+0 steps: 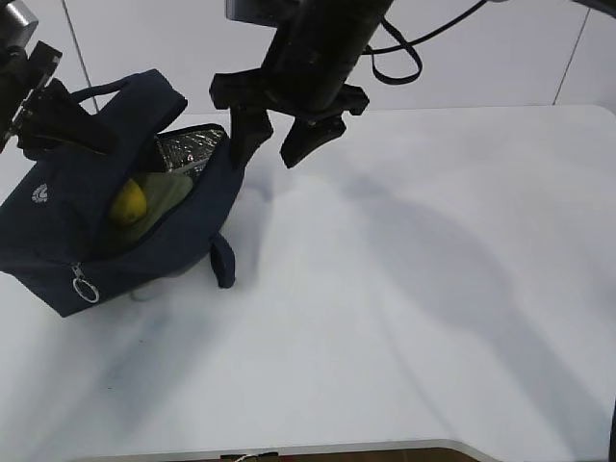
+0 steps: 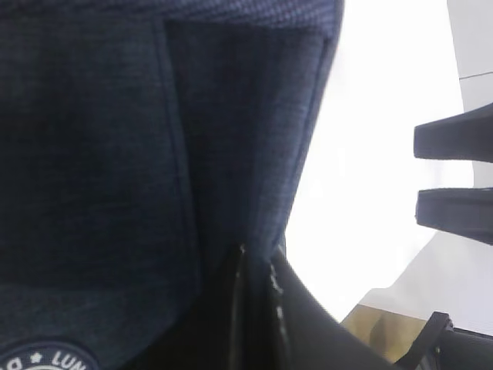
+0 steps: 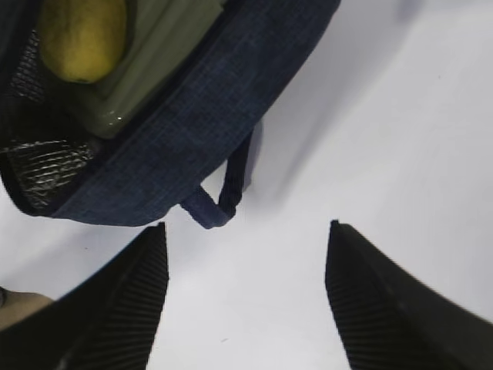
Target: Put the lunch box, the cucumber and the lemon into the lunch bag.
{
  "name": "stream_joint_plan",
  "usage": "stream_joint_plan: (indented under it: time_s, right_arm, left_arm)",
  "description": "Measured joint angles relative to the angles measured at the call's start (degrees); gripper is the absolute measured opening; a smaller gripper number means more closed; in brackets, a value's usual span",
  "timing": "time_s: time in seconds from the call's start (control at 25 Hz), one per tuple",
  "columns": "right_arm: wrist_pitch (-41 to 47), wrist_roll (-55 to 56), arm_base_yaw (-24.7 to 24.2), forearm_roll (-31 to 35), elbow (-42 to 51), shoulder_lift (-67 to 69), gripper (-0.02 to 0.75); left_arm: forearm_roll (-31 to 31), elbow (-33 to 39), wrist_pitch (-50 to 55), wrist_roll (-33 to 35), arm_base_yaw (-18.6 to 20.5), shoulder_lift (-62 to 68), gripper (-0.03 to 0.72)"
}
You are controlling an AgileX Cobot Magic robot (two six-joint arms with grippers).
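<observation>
Lemon (image 1: 129,201) and lunch box (image 1: 166,194) sit inside the lunch bag (image 1: 67,241) near the bench's back-left corner. Left gripper (image 1: 60,123) pinches the bag; right gripper (image 1: 274,135) hovers open, empty. Can't spot the cucumber, probably fetch it next.

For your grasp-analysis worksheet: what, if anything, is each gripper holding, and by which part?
The left gripper is shut on the lunch bag, pinching the fabric at its upper edge. The right gripper is open and holds nothing.
</observation>
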Motion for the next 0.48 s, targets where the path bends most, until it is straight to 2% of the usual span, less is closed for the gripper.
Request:
stream_joint_plan:
  time_s: [0.48]
  right_arm:
    - [0.00,0.79,0.00,-3.00,0.17,-0.13,0.510]
  left_arm:
    - [0.10,0.00,0.00,-0.19,0.00,0.00,-0.015]
